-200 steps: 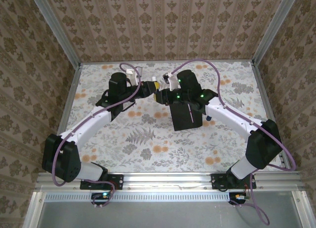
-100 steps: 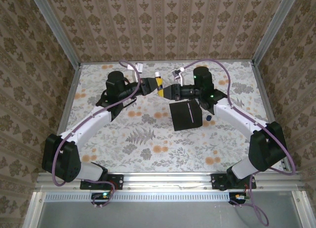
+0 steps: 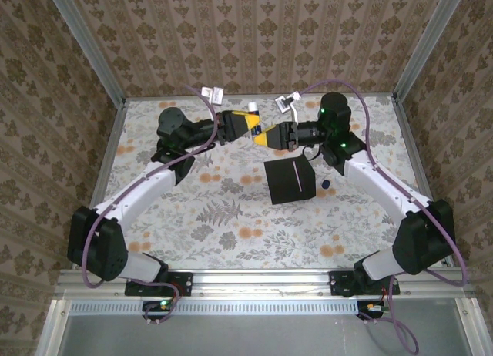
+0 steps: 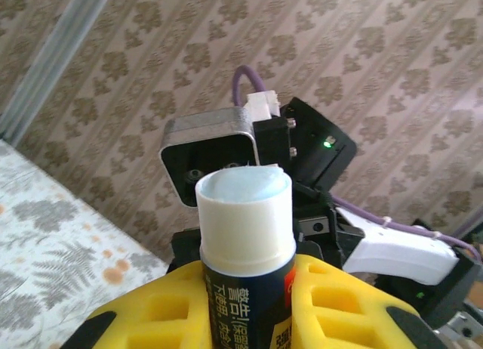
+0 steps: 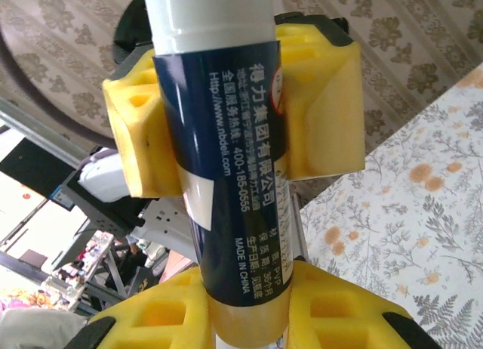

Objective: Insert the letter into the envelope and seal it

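Glue stick point(image 5: 226, 160), uncapped, is clenched from both ends by left gripper point(image 3: 245, 125) and right gripper point(image 3: 267, 136), we judge to wind glue out. Below it the envelope point(image 3: 290, 179) lies flat for sealing. A pale line point(image 3: 294, 173) across it may be the letter; we cannot tell.

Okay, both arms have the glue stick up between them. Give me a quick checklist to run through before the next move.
1. Left gripper shut on the glue stick: ok.
2. Right gripper shut on its other end: ok.
3. Cap off, glue tip bare: ok.
4. Envelope lying flat, clear of both arms: ok.
5. Letter inside the envelope: cannot tell.
6. Envelope sealed: cannot tell.
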Motion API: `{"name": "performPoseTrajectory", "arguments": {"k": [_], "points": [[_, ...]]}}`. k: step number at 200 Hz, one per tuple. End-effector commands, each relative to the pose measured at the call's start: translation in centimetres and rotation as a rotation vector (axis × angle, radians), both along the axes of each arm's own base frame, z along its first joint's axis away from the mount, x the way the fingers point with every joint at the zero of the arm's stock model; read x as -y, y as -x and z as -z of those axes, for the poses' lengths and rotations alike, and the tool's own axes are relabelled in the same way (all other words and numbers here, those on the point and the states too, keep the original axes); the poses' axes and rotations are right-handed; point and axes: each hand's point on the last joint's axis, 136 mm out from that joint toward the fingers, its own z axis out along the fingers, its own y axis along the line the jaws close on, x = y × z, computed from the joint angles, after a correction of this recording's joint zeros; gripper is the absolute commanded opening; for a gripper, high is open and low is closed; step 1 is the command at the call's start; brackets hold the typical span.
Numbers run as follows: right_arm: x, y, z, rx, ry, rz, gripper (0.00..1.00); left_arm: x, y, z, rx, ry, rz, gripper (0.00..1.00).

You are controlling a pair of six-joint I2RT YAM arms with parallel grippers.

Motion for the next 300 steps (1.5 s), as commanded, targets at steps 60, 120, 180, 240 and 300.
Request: {"name": "performPoseTrajectory", "arguments": {"k": [60,120,180,240,300], "points": [[1.6,-1.1,-0.4,0.07,0.172,0.178,0.46,-1.1,-3.7,4.3,-0.148,-0.061,-0.08,0.0],[2.6,-3.1,4.0,0.053,0.445,0.404,0.74,-4.2,-7.8,7.9,-0.246,-0.266,-0.43,0.0],[1.0,-5.3,9.4,0.084,0.733,0.554,0.72,-3.7,-7.2,8.7,-0.306,-0.345,-0.57,0.0],[-0.4,-5.7,10.6,0.12,0.779,0.557,0.64,-3.1,-6.6,8.4,-0.321,-0.339,-0.566,0.0],[-1.3,-6.0,10.1,0.133,0.725,0.544,0.56,-2.5,-5.9,8.6,-0.335,-0.325,-0.533,0.0]]}}
